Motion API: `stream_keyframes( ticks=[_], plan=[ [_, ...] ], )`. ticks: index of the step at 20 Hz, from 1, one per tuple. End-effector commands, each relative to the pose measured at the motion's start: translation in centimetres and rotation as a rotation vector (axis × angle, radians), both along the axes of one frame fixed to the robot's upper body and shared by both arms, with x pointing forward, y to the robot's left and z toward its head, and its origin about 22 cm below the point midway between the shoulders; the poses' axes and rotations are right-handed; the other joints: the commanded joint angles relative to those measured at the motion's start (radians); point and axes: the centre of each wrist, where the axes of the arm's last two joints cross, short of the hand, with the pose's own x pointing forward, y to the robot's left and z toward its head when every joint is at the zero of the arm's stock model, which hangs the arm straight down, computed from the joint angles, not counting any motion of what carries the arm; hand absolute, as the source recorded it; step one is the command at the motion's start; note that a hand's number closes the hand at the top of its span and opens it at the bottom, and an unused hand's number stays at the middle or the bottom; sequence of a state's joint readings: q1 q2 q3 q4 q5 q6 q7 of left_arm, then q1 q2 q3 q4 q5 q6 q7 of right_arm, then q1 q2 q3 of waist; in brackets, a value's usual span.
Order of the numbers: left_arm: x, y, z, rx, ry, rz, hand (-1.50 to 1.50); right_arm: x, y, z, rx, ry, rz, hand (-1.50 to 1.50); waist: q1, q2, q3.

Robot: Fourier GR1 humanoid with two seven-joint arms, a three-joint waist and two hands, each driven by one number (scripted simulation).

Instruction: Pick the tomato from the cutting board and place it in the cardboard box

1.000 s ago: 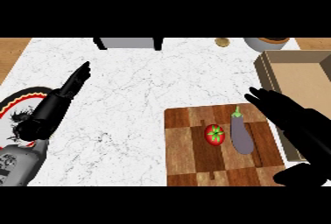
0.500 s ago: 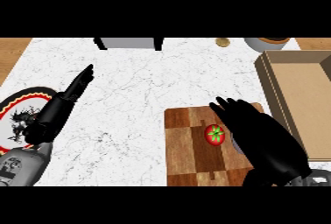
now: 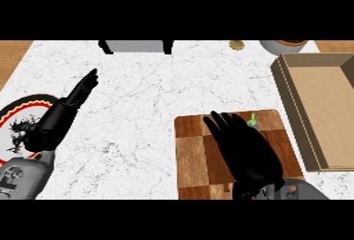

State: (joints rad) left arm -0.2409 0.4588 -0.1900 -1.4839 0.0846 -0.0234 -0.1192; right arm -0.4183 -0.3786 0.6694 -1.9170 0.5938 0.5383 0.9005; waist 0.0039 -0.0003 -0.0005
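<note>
Right hand spread flat over checkered wooden cutting board (tomato hidden, probably beneath).

You won't find any readable text, label, brand, number or sign here. The nearest thing to a marking is the dark, ragged figure on the round plate at the left edge of the worktop, ringed in red and black; it forms no letters you can make out. The cardboard box and the cutting board carry no print that can be read.
</note>
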Motion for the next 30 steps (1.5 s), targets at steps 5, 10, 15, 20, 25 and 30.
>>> stream_keyframes(
  ticks=[5,10,15,20,25,30],
  plan=[
    [-2.8,0.4,-0.2,-0.01,0.009,0.0,0.0,0.5,0.2,-1.9,-0.074,-0.042,-0.074,-1.5,0.002,-0.001,0.001],
    [-0.7,-0.5,-0.5,-0.006,0.008,0.001,0.0,1.1,1.2,-3.3,-0.13,-0.011,-0.063,-1.5,-0.003,0.0,0.0],
    [-1.1,-1.0,1.2,0.007,-0.01,0.004,0.0,2.1,-0.5,-4.7,-0.162,0.004,-0.088,-1.5,-0.002,0.0,0.001],
    [0.3,-1.3,-0.8,-0.008,0.003,0.009,0.0,1.4,-1.5,-6.8,-0.133,-0.007,-0.086,-1.5,-0.008,0.001,0.0],
    [0.5,-1.5,1.8,-0.005,0.006,-0.005,0.0,3.3,0.3,-7.6,-0.129,0.039,-0.076,-1.5,-0.003,0.0,0.001],
    [-0.6,0.0,0.3,0.005,0.006,-0.004,0.0,4.6,-2.4,-7.7,-0.157,0.012,-0.109,-1.5,-0.002,0.0,0.0]
  ],
)
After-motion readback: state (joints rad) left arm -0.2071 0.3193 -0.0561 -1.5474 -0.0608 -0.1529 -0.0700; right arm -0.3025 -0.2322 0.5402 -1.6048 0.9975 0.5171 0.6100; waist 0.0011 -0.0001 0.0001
